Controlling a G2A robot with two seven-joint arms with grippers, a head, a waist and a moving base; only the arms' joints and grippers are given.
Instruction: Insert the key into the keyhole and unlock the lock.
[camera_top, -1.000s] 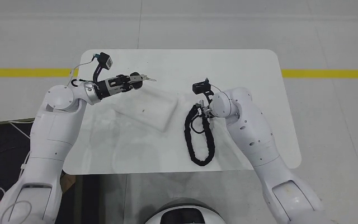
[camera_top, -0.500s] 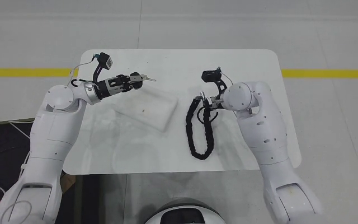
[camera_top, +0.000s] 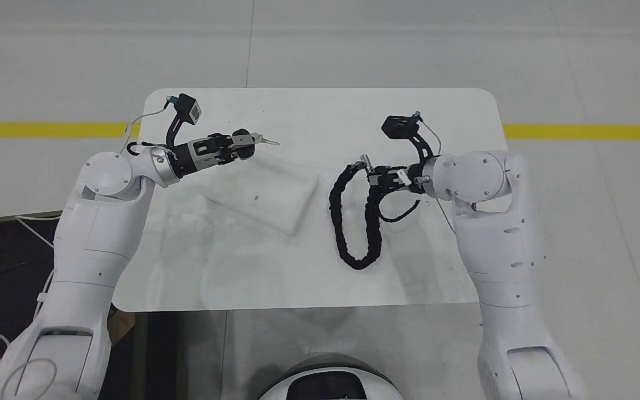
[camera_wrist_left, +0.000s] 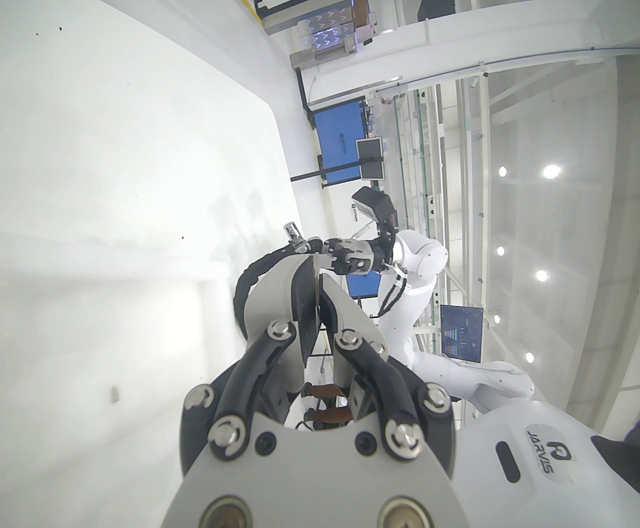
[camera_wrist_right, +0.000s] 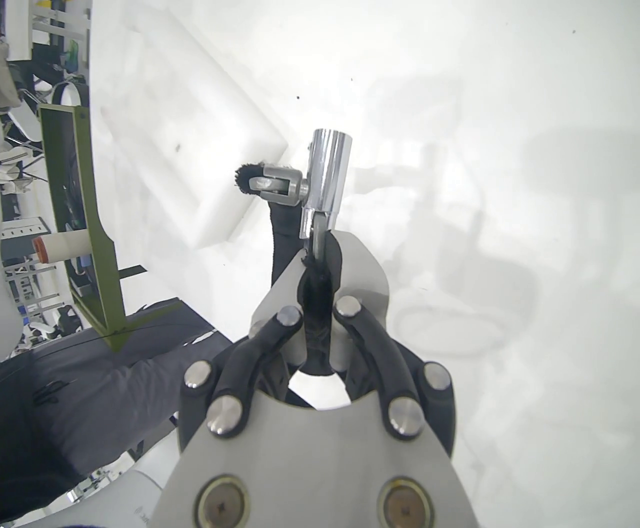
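Over table (camera_top: 450, 120): one key (camera_top: 265, 142), one lock (camera_wrist_right: 327, 170) (black-cabled).

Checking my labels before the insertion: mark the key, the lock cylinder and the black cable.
key (camera_top: 264, 141): top view, on the metal blade.
lock cylinder (camera_wrist_right: 327, 170): right wrist view, on the chrome barrel's side.
black cable (camera_top: 339, 222): top view, on the sleeved loop.

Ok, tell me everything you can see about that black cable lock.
The lock is a long loop in a black, fabric-looking sleeve. It ends in a shiny chrome cylinder with a forked metal fitting joined to its side. The right gripper has its fingers shut on the link next to the cylinder and holds that end raised. The rest of the loop trails down onto the white table.
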